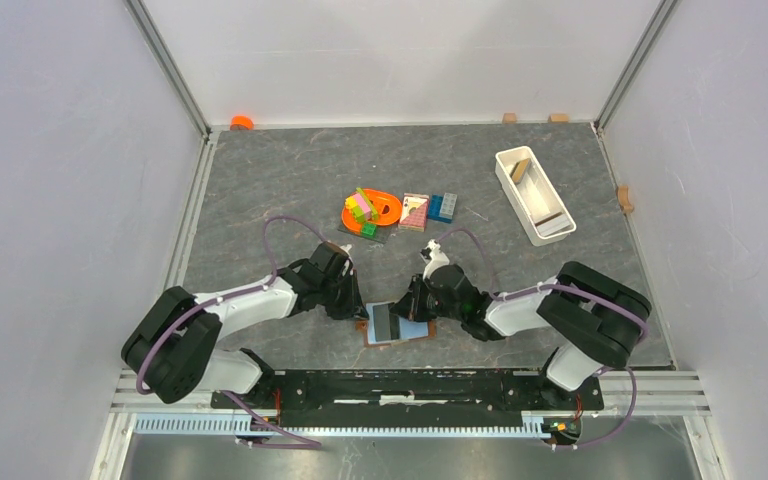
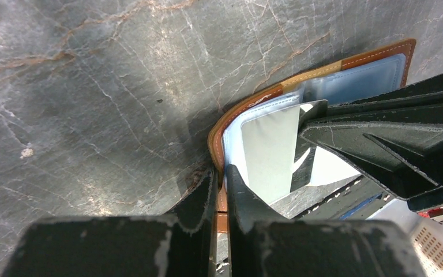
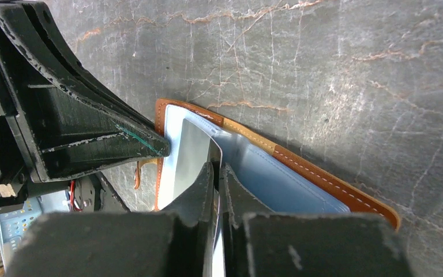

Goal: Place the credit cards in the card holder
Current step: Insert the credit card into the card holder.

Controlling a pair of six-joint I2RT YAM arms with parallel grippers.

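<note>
The brown leather folding card holder (image 3: 300, 184) lies open, pale blue lining up, at the near edge of the grey marbled table (image 1: 290, 180). The left gripper (image 2: 220, 173) is clamped narrow on its rim. The right gripper (image 3: 216, 170) pinches the edge of the holder's grey-panelled inner flap.

The top camera looks down over the whole tabletop (image 1: 290, 180) from high at its near edge; both wrist cameras sit very close, facing each other across the card holder (image 3: 288, 179).

Dark grey marble-look tabletop (image 1: 290, 170) with rusty veins, white panels (image 1: 400, 50) on three sides, silver metal posts (image 1: 167, 62) in the back corners. Lighting's soft, even.
</note>
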